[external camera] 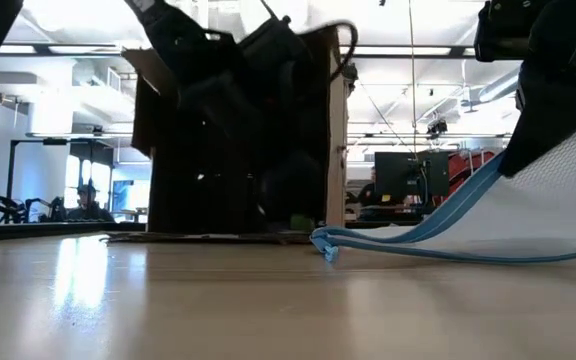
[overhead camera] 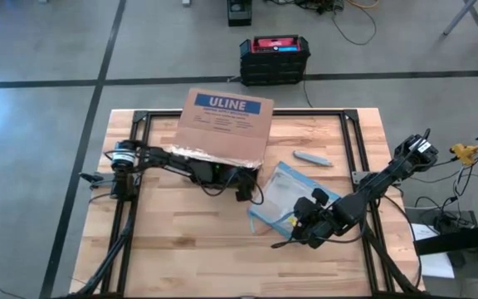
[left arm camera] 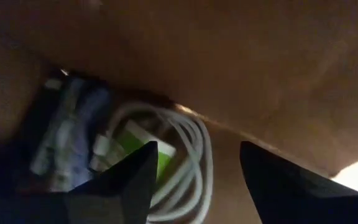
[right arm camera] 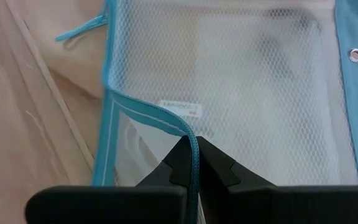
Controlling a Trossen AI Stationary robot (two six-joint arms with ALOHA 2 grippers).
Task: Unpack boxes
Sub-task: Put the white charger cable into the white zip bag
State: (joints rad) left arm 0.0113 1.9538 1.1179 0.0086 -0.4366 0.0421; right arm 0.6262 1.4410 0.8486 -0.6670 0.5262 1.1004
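Sitting toward the table's far edge, the ULINE cardboard box (overhead camera: 224,126) has its open side facing the left arm. The left gripper (left arm camera: 194,180) is reaching inside, fingers apart, right by a coiled white cable (left arm camera: 191,155). Nearer the front, the right gripper (right arm camera: 193,163) is pinched tight on the blue edge of the mesh zip pouch (right arm camera: 241,81).

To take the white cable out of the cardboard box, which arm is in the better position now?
Left. The left gripper is already inside the box, fingers open, with the white cable just ahead. The right gripper is shut on the pouch edge, away from the box.
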